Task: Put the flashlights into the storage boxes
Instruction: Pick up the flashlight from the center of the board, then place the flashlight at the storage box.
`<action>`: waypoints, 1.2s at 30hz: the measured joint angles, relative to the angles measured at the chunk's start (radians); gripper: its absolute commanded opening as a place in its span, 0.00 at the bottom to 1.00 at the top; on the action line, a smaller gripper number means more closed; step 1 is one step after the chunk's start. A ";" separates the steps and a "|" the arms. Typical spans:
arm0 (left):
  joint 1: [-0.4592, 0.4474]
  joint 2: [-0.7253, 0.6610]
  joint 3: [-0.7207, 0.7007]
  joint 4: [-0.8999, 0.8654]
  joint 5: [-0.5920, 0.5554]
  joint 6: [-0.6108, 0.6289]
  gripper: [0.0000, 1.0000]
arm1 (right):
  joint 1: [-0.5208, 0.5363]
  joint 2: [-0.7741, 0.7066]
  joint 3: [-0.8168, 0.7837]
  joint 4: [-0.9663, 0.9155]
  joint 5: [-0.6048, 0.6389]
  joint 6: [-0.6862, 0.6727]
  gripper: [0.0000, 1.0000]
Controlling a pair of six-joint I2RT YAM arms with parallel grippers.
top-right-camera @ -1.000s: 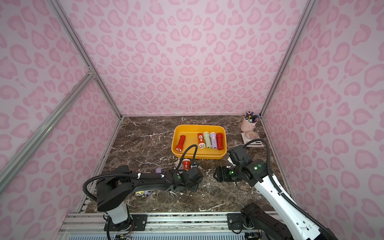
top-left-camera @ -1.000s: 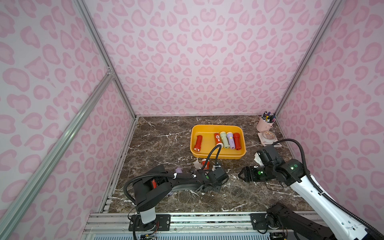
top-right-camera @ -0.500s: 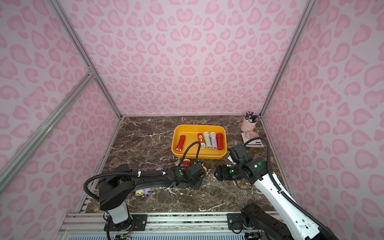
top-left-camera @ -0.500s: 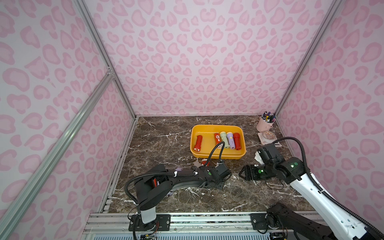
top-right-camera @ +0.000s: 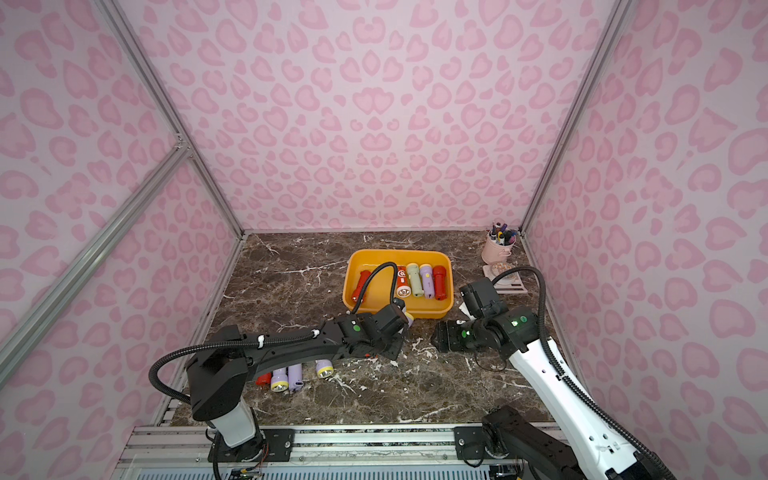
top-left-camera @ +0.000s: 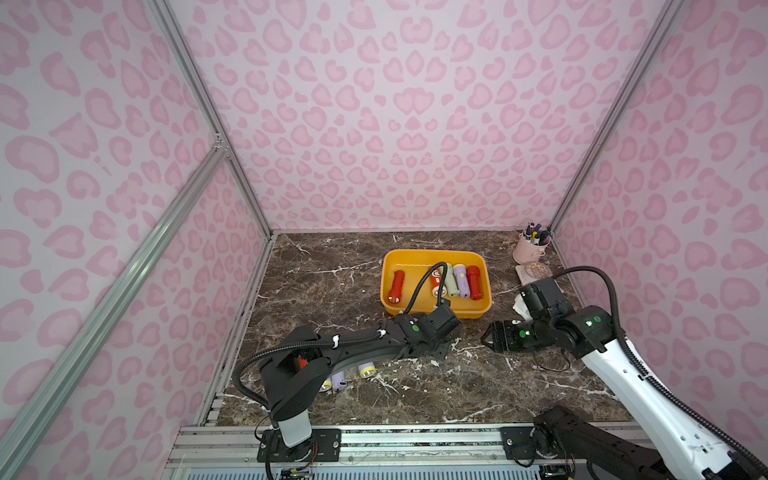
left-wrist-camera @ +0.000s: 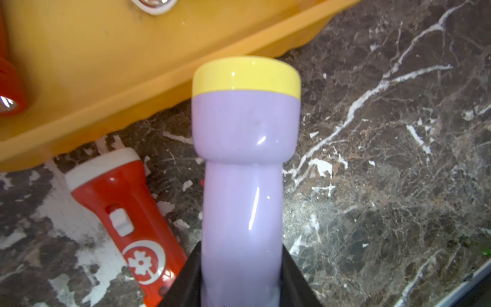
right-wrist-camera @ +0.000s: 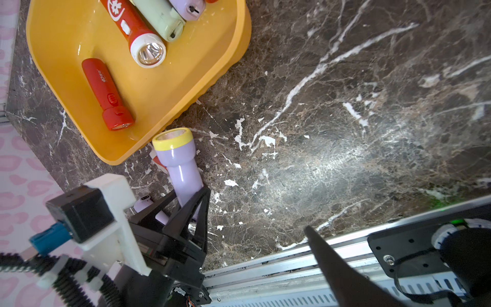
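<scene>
Progress: five flashlights (top-left-camera: 451, 280) are laid inside the tray (top-left-camera: 432, 257); a lilac flashlight (left-wrist-camera: 244, 159) is clamped in the left gripper (left-wrist-camera: 241, 255) just beside the tray; a loose red flashlight is seen close to it, others farther off. The right gripper (top-left-camera: 490, 337) is held wide, empty.

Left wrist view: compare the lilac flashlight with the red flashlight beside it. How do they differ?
The lilac flashlight has a yellow head; the red flashlight a white one. The left gripper clamps the lilac flashlight; the red flashlight lies free on the marble. The red flashlight shows a white switch, the lilac flashlight none. Both are outside the yellow tray, heads toward it.
</scene>
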State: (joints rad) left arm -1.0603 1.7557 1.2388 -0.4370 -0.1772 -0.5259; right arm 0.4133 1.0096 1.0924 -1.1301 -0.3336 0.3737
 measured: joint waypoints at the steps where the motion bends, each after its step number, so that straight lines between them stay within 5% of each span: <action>1: 0.010 0.000 0.012 -0.003 -0.002 0.005 0.28 | -0.001 0.008 0.008 0.001 0.000 0.000 0.74; 14: 0.195 0.031 0.137 -0.007 -0.005 0.097 0.29 | -0.001 0.102 0.074 0.032 -0.004 0.000 0.74; 26: 0.374 0.317 0.453 -0.010 0.106 0.179 0.29 | -0.005 0.227 0.170 0.069 0.001 0.001 0.74; 36: 0.441 0.469 0.586 -0.015 0.226 0.156 0.31 | -0.026 0.324 0.238 0.085 0.021 0.008 0.74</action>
State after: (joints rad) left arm -0.6189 2.2246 1.8244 -0.4519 0.0490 -0.3702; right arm 0.3874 1.3334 1.3308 -1.0447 -0.3130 0.3817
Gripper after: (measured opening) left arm 0.400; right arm 0.742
